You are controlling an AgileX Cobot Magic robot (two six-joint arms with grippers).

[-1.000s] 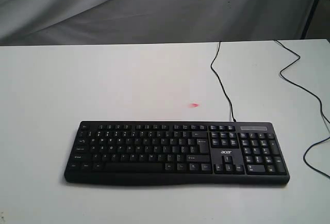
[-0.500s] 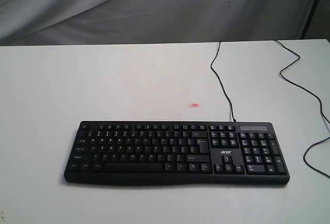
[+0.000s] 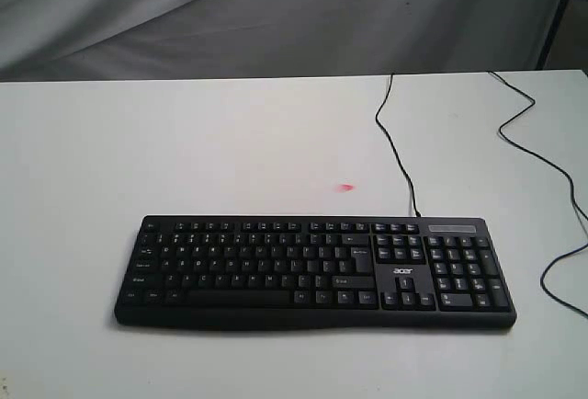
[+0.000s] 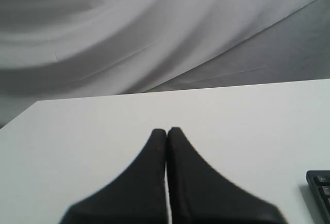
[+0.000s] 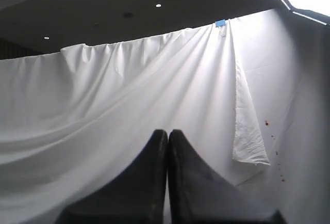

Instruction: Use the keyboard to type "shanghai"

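The black keyboard (image 3: 312, 270) lies flat on the white table (image 3: 184, 142) near its front edge, number pad and white acer logo at its right end. Its thin black cable (image 3: 390, 142) runs from its back edge to the table's far edge. No arm shows in the exterior view. In the left wrist view my left gripper (image 4: 166, 130) is shut with nothing in it, above bare table, and only a corner of the keyboard (image 4: 320, 190) shows. My right gripper (image 5: 167, 132) is shut too, empty, facing the white backdrop cloth (image 5: 129, 95).
A second black cable (image 3: 551, 174) snakes over the table's right side and loops near the right edge. A small red mark (image 3: 345, 188) sits on the table behind the keyboard. Grey cloth (image 3: 276, 13) hangs behind the table.
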